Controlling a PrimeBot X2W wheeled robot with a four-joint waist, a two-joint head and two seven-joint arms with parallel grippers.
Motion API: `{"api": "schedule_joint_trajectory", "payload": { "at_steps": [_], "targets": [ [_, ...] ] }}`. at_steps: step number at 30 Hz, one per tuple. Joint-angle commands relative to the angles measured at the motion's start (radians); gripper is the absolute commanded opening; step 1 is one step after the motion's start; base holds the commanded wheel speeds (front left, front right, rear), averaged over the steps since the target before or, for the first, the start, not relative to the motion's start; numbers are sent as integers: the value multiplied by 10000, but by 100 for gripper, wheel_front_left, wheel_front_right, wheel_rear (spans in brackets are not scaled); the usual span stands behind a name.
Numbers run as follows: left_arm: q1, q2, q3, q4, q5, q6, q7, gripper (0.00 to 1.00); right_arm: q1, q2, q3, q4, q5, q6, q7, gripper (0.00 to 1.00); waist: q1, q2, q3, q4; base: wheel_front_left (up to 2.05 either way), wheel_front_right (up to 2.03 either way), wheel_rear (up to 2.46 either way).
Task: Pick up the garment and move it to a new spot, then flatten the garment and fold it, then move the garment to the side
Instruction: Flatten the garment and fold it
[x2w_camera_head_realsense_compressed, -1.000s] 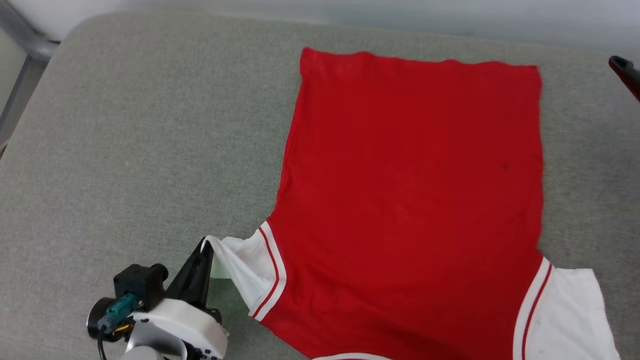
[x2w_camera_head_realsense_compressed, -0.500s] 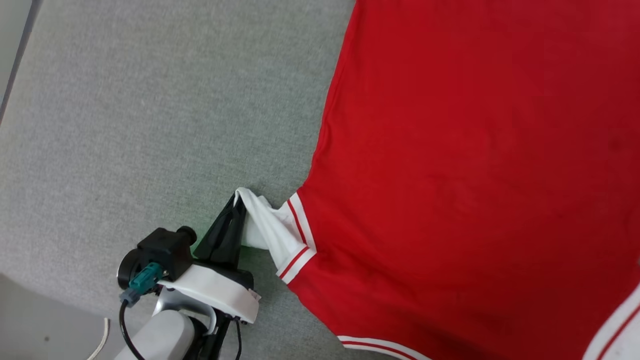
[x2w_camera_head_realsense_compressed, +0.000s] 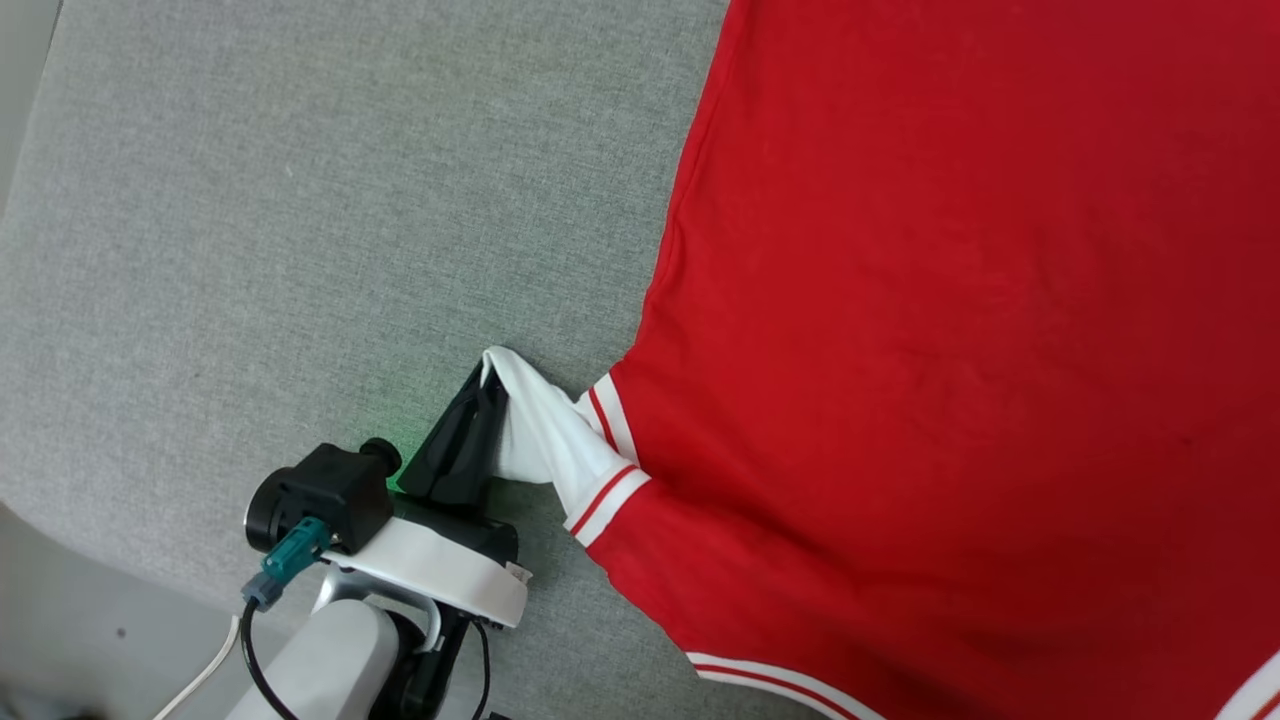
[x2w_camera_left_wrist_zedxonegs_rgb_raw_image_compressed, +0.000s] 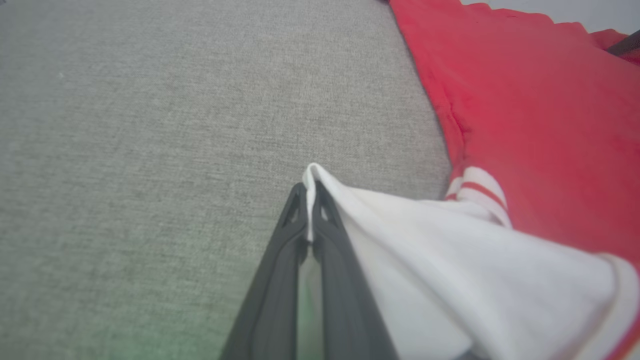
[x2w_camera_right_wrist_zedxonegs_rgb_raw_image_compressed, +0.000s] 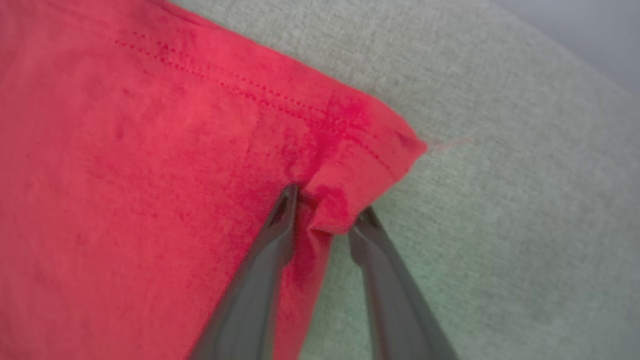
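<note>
The left jaws are clenched on the white sleeve tip (x2w_camera_left_wrist_zedxonegs_rgb_raw_image_compressed: 345, 205) of the small red jersey shirt (x2w_camera_head_realsense_compressed: 950, 330). The right jaws stand apart astride its bunched hem corner (x2w_camera_right_wrist_zedxonegs_rgb_raw_image_compressed: 360, 145), not yet pinching. Best they close fully before lifting, both ends kept taut. The shirt lies spread on the grey fabric cushion (x2w_camera_head_realsense_compressed: 250, 250).
</note>
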Motion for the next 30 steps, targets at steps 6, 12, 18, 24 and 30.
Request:
{"api": "schedule_joint_trajectory", "payload": {
  "at_steps": [6,12,18,24,30],
  "targets": [
    [342,90,326,278,92,22,3,0,525,491,-47,459,321,-8,-662,0,1,0,-838,-471,0,0,0],
    [892,291,522,253,-11,139,13,0,921,355,367,260,931,-8,-1707,0,1,0,-2010,-940,0,0,0],
    [1628,590,750,198,-215,418,135,0,2290,-314,1185,-565,2116,-8,-2572,0,1,0,-3132,-1438,0,0,0],
    [2486,845,935,36,-445,724,235,0,4382,-1110,1561,-1636,3150,-8,-3219,0,1,0,-4040,-1997,0,0,0],
    [3080,1035,1067,-72,-594,932,313,0,6659,-1597,1342,-2271,3698,-8,-3586,0,1,0,-4574,-2424,0,0,0]
  ]
}}
